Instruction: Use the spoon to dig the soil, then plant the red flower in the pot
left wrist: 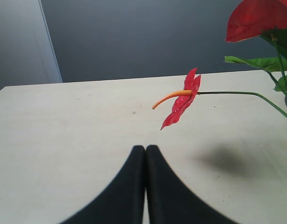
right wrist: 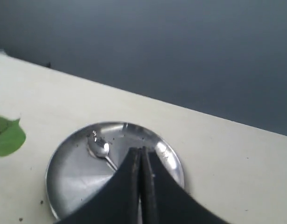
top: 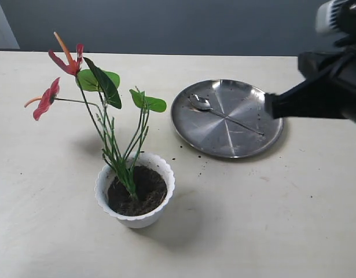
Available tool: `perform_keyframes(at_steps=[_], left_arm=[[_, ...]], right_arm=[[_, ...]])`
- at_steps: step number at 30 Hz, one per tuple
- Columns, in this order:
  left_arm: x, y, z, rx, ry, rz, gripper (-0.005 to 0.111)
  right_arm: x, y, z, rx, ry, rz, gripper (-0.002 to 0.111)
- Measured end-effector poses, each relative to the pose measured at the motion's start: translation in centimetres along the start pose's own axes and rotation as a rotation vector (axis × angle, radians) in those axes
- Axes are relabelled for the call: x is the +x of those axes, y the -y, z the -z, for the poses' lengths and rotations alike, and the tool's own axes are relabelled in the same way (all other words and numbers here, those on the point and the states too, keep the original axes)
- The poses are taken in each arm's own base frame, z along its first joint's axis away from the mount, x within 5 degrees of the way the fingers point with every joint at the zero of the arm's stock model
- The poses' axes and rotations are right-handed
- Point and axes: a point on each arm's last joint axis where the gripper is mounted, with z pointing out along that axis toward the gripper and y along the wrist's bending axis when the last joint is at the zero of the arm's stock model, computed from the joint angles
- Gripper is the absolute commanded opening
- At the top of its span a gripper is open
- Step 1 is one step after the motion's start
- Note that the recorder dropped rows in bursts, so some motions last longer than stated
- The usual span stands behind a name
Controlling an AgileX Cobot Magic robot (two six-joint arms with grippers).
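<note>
From the exterior view, my right gripper (top: 269,106) hangs high up, to the right of the steel plate (top: 247,145), its black fingers drawn together to a blunt tip with nothing in them. The spoon (top: 209,108) lies in the plate ahead of that tip, bowl at the far end from me and thin handle running back toward my fingers, apart from them. A few dark crumbs dot the plate and the table (top: 282,220) beside it. Well away from my right gripper, across the table, stands the pot (top: 140,214), filled with the soil (top: 144,191). The red flower (top: 70,65) stands upright in that soil, stems rising from it, leaves and two red blooms spread above. My left gripper does not show in this view.

In the left wrist view, my left gripper (left wrist: 145,148) is closed, the two black fingers pressed flat against each other and holding nothing, above bare table (left wrist: 64,140). One bloom of the red flower (left wrist: 183,100) hangs ahead of the fingertips and a little to one side, clear of them; a second bloom and green leaves sit further off at the edge.

In the right wrist view, my right gripper (right wrist: 142,150) is closed and empty, high up and short of the steel plate (right wrist: 68,172). The spoon (right wrist: 100,149) lies well ahead of and far below my fingertips, not touching them.
</note>
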Motion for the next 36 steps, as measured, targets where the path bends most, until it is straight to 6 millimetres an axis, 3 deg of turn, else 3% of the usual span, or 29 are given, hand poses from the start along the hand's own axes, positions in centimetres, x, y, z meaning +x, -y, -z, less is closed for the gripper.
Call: perform_keyframes(at_steps=[6,11,15,21,24,28,36], left_arm=[[0.0,0.0,0.0,0.000,0.000,0.000,0.000],[0.0,0.0,0.0,0.000,0.000,0.000,0.000],[0.0,0.0,0.0,0.000,0.000,0.000,0.000],[0.0,0.0,0.0,0.000,0.000,0.000,0.000],[0.0,0.0,0.0,0.000,0.000,0.000,0.000],[0.0,0.0,0.0,0.000,0.000,0.000,0.000],[0.0,0.0,0.0,0.000,0.000,0.000,0.000]], right_arm=[[-2.2,5.3,2.8,-0.008,0.185,-0.219,-0.001],[-3.2,9.3,8.0,0.081,0.427,-0.312,-0.001],[-3.2,10.3,10.5,0.146,0.517,-0.321,-0.001],[-2.4,10.4,10.5,0.186,0.520,-0.271,-0.001],[-1.0,10.2,10.3,0.194,0.536,-0.249,-0.001],[2.3,9.2,9.5,0.139,0.522,-0.267,-0.001],[10.0,7.5,7.7,0.077,0.173,-0.355,-0.001]])
